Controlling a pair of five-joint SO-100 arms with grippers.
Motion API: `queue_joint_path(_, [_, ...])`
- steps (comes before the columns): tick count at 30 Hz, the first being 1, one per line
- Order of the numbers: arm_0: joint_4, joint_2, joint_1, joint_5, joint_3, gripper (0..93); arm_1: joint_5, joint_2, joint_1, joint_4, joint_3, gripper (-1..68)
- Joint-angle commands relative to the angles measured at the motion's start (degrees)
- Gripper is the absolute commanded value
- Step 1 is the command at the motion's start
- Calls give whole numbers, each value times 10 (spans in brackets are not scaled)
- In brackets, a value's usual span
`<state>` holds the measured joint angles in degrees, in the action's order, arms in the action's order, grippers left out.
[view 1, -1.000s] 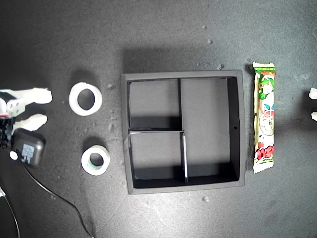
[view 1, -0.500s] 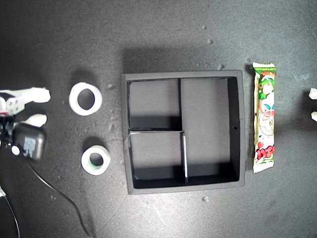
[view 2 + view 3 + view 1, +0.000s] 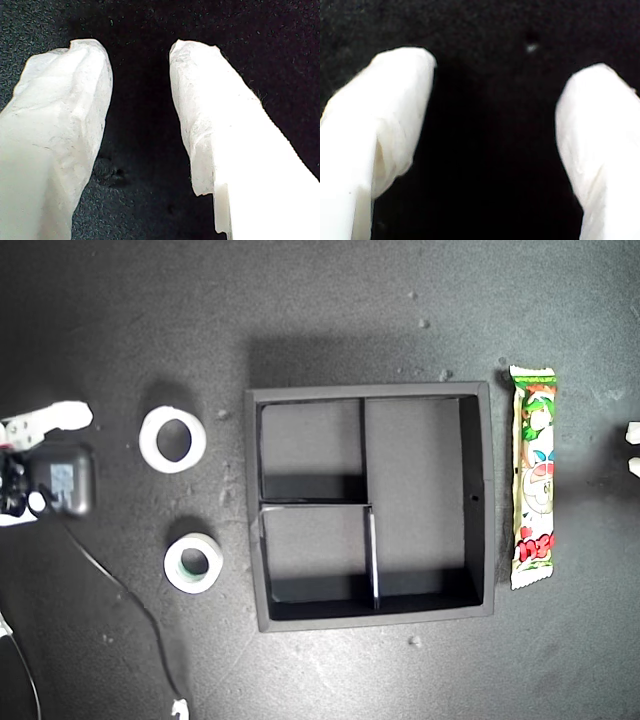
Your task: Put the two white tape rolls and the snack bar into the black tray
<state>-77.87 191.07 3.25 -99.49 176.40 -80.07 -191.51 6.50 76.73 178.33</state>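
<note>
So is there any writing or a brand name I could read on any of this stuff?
Snack bar: red lettering near its lower end in the exterior view, plus cartoon print, too small and blurred to read.
Two white tape rolls: no print visible.
Black tray: no label visible.
Dark box on the arm at the exterior view's left: a pale patch, unreadable.
Nothing can be quoted.
</note>
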Motion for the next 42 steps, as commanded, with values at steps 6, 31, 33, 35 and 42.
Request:
queue_joint_path(6, [-18, 30, 25, 16, 34, 208, 22, -4, 16, 0, 6, 52])
queue_joint_path(31, [79, 29, 39, 105, 34, 0, 19, -4, 117, -184, 7, -4])
queue_joint_path(33, [102, 29, 48, 124, 31, 0, 72, -4, 148, -264, 7, -5])
queue_joint_path(35, [164, 29, 38, 172, 15, 0, 120, -4, 176, -355, 6, -5])
queue_joint_path(42, [311, 25, 106, 360, -105, 0, 226, 6, 188, -418, -114, -5])
